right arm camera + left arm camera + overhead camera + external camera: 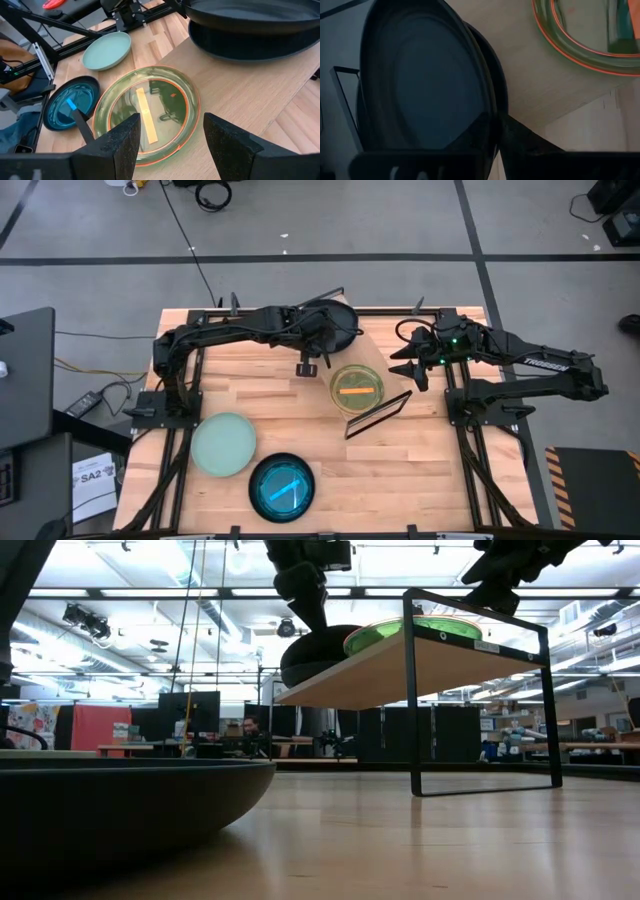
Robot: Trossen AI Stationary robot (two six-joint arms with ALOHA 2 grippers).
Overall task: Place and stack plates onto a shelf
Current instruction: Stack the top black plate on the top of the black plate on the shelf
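My left gripper (492,137) is shut on a dark plate (250,12) at the far end of the shelf (240,95), just above a second dark plate (250,45) that lies on the board. A green plate with an orange stripe (357,387) lies flat on the shelf nearer its wire end frame (378,415). My right gripper (170,145) is open and hovers to the right of the green plate (147,115), touching nothing. A pale green plate (224,444) and a teal plate (281,486) rest on the tabletop. My left gripper pinches the upper dark plate by its rim (487,117), one finger (520,142) on the outer side of the rim. The arm comes down on it from above. The plate sits over the lower dark plate (497,75); whether the two touch, I cannot tell.
The shelf stands raised on thin black wire frames (480,700) above the slatted table (420,470). In the low view a dark plate rim (120,810) fills the foreground. Black frame rails run along both table sides. Bare board lies between the green plate and the dark plates.
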